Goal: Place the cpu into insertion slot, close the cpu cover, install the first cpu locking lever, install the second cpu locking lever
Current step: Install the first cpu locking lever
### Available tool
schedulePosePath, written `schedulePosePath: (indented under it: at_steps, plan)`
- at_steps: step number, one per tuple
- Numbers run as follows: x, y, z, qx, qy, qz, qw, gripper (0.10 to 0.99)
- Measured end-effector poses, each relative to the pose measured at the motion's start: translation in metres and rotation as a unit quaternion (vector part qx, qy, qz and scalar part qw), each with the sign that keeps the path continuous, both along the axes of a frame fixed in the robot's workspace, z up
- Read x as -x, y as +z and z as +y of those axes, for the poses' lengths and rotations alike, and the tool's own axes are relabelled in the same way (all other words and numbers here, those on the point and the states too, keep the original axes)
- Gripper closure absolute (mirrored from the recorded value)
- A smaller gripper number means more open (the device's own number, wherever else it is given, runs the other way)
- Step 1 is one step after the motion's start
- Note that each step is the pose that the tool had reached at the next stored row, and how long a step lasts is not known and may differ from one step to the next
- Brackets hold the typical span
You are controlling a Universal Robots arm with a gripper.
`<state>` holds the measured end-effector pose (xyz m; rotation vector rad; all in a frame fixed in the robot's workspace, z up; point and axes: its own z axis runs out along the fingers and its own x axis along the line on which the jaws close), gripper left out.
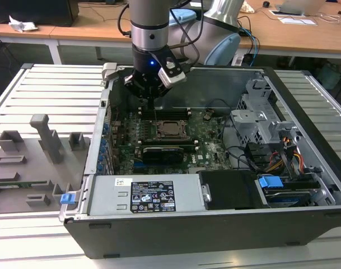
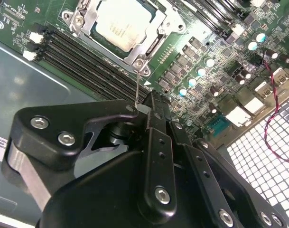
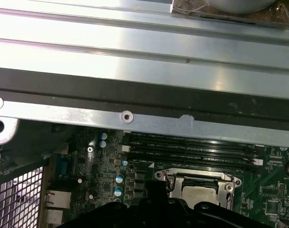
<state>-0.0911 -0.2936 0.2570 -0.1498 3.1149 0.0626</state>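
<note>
Computer case (image 1: 215,224): open on worktop (image 1: 52,89).
Cpu cover (image 2: 156,26): down over socket.
Cpu (image 2: 120,23): seated inside.
End effector (image 2: 151,102): fingers together, pinching thin lever wire (image 2: 136,88); guide it steadily, avoid bending.

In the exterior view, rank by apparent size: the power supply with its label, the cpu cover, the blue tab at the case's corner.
1. power supply, largest.
2. cpu cover.
3. blue tab, smallest, though it sits nearer the camera than the cover.
</note>
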Motion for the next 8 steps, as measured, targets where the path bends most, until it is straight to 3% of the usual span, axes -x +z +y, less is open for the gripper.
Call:
schedulePosePath:
  at_steps: [8]
  plan:
    - [-0.002, 0.0, 0.0, 0.0, 0.0, 0.0, 1.0, 0.98]
